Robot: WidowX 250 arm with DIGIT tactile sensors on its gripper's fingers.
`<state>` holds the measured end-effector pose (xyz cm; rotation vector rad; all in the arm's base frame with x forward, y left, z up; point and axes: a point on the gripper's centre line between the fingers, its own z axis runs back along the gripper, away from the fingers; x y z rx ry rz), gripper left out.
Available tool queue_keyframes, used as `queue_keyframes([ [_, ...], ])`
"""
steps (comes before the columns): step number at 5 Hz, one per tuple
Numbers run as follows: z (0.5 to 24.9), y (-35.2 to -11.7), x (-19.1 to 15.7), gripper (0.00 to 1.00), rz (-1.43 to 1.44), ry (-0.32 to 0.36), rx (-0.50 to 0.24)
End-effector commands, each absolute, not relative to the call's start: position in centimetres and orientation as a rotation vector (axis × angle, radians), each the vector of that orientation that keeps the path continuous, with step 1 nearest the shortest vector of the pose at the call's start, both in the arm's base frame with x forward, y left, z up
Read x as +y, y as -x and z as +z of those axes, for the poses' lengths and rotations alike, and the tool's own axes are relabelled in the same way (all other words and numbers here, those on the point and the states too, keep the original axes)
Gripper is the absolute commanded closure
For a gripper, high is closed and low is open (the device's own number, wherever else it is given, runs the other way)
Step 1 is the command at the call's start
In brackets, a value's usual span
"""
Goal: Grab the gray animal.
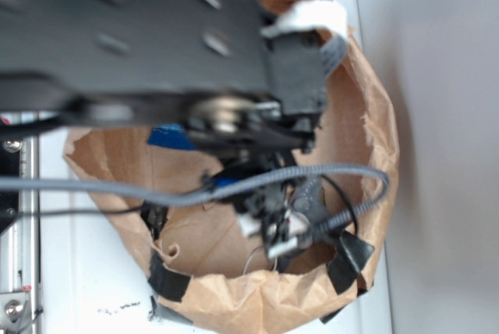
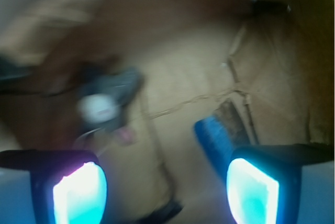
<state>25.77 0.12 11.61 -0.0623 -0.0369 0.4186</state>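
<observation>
**Tool poised open above the plush inside the paper bag**

Brown paper fills both views: a crumpled paper bag, its rim rolled down and patched with black tape, sits on a white worktop and serves as a shallow bin. The robot arm reaches over the rim so that the tool hangs inside the bag, pointing at its floor.

From the wrist view the two fingers stand well apart with nothing between them, glowing cyan at their pads. The gray animal lies on the bag floor ahead of the left-hand finger, apart from it, its pale round face showing through the blur. A blue rectangle lies nearer the other finger, against the bag wall. By my judgement the wide spread is there to straddle the toy, and the tool must shift toward that side before closing, lest it catch the blue piece instead.

Seen from outside, the arm and a gray cable cover most of the bag's interior; the toy can be made out only in part there, beside the tool, and a blue patch peeks past the arm. The wrist view shows toy and fingers together.
</observation>
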Motion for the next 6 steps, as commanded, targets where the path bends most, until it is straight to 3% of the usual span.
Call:
queue_keyframes([
  [1,8.5,-26.1,-1.4,0.0,0.387,-0.016,-0.152],
  [2,8.3,-26.4,-2.6,0.0,0.426,0.128,-0.143],
  [3,8.3,-27.6,-2.5,0.0,0.488,0.219,-0.165],
  [5,6.4,-30.6,-3.2,0.0,0.561,0.185,-0.194],
  [6,5.8,-31.6,-3.8,0.0,0.557,0.208,-0.213],
])
